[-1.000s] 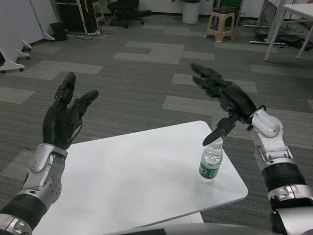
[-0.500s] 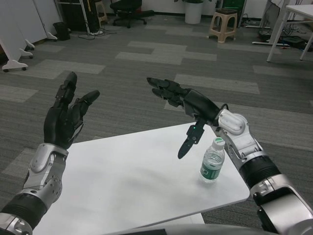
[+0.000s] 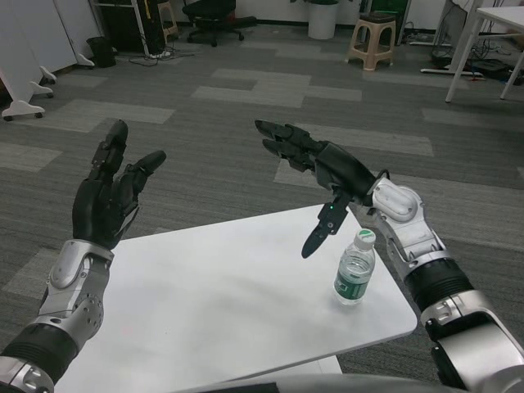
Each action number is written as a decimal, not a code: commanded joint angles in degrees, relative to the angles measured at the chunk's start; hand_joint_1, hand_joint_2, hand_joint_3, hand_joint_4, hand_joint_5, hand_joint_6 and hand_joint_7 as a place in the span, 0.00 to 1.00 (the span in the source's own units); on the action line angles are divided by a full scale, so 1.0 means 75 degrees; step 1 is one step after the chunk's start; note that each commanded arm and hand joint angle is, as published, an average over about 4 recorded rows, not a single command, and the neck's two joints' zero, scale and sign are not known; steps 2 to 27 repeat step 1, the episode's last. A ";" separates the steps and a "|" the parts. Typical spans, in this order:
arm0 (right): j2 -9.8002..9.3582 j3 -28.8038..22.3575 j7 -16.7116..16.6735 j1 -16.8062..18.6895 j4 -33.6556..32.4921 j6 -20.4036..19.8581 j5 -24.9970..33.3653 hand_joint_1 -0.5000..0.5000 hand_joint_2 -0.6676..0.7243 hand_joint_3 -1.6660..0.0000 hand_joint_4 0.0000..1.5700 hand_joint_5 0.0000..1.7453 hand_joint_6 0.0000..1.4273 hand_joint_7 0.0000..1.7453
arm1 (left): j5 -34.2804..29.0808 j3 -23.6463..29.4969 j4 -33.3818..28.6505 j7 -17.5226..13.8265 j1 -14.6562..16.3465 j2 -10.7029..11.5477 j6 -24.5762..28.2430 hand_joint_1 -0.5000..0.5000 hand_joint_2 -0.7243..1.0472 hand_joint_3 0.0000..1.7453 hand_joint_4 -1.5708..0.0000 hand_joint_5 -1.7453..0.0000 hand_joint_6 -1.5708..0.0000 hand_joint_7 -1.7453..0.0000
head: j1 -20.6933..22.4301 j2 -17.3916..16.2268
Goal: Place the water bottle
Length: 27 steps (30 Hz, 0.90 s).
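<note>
Black and spread wide, your left hand [image 3: 106, 196] hovers empty above the white worktop [image 3: 221, 295]. Your right hand [image 3: 323, 176], also spread and empty, hangs just left of the upright water bottle [image 3: 354, 268] standing below it.

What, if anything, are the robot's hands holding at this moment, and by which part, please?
Nothing is held. The water bottle stands free on the white table, clear of the open right hand; the left hand is open too.

bottle [image 3: 354, 268]: clear glossy plastic | table [image 3: 213, 303]: smooth matt white | floor [image 3: 205, 123]: rough grey carpet
</note>
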 commanded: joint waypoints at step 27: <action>-0.0033 -0.0089 0.0005 -0.0008 -0.0055 0.0024 0.0057 0.04 0.55 0.89 0.00 0.00 0.00 0.00 | -0.0007 0.0062 -0.0032 0.0016 -0.0001 0.0052 -0.0003 0.00 1.00 0.20 1.00 0.47 1.00 1.00 | -0.0005 -0.0007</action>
